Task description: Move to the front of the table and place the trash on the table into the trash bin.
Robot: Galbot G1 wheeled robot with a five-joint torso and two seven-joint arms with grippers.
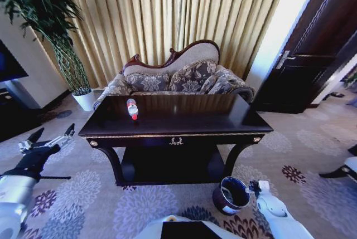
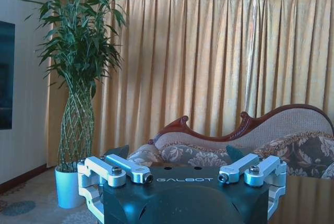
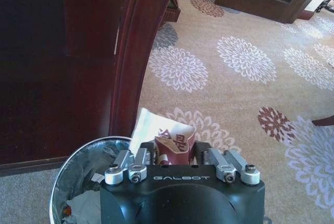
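So the dark glossy counter [image 1: 223, 117] sits in front of the patterned sofa [image 1: 178, 77], and there's one clear plastic bottle [image 1: 132, 108] with a red cap and label lying on its side on the top, toward the robot's left end. Its long axis runs roughly front to back across the counter, with one end aimed at the sofa and the other at the front edge; can't really tell which end the cap is on.

The trash bin [image 1: 230, 195] is on the carpet just past the counter's right front leg [image 3: 136, 46], way lower than the top. The right gripper [image 3: 182, 162] hangs right beside the bin's rim, jaws partly closed around a brown-and-white wrapper [image 3: 175, 144] that sticks up between the fingers, with a white paper piece [image 3: 148, 127] just behind it. In the right wrist view the bin has crumpled stuff inside.

The left gripper [image 1: 47, 141] is off to the left of the counter, held out over the carpet, fingers spread wide with nothing in them, facing the potted plant [image 2: 75, 88] and the curtains [image 2: 209, 62].
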